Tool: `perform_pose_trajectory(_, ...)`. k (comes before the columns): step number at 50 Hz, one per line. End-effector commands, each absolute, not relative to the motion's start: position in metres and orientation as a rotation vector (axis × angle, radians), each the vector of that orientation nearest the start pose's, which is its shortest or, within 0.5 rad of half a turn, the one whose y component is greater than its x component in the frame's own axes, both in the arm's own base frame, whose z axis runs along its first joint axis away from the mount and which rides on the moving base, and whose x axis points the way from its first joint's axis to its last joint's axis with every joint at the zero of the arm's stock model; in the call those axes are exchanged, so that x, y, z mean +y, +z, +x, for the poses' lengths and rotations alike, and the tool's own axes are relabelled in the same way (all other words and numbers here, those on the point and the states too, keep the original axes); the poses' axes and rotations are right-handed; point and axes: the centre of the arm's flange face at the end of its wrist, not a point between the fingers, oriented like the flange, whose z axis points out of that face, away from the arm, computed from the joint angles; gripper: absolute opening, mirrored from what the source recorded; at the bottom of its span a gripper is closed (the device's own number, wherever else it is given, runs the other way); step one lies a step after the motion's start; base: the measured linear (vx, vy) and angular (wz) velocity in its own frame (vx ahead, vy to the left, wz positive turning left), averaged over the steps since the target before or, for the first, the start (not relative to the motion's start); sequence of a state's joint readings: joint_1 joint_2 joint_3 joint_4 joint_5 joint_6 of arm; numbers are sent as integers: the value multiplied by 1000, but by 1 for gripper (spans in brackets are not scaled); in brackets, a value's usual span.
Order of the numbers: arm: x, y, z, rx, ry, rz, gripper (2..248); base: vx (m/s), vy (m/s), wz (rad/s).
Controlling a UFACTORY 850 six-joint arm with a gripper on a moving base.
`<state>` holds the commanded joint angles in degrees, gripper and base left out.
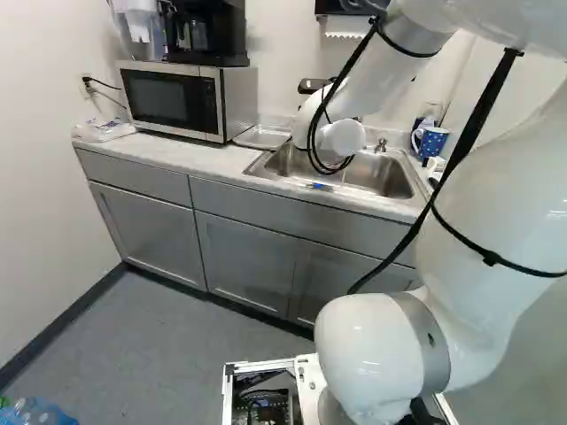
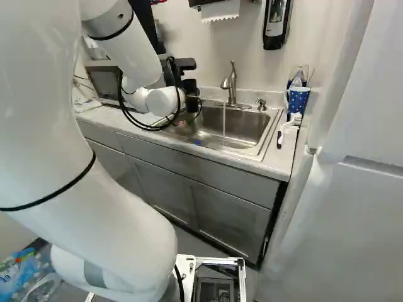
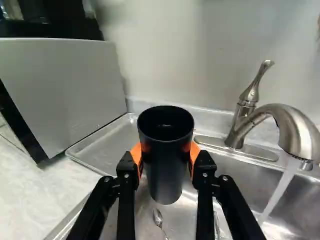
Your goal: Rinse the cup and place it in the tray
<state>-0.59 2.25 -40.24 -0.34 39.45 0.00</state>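
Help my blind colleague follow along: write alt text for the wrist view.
A black gripper holds a black cup upright between orange pads over a steel sink with a spoon in it. Water runs from the faucet; a metal tray lies beside the microwave.

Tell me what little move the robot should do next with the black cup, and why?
Probably slide the black cup sideways under the water. The jaws hold it upright, and the tap is running, but the stream falls beside the cup. I can't tell if it's been rinsed already; if so, the tray would be next.
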Motion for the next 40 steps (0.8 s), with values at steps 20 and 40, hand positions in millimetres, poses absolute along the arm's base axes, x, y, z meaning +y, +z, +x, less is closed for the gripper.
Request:
perform_pose_trajectory(20,24,550,477,-50,-2086,-2302,111,0,0,0)
perform_pose_trajectory(40,43,565,482,-94,-2051,-2298,111,0,0,0)
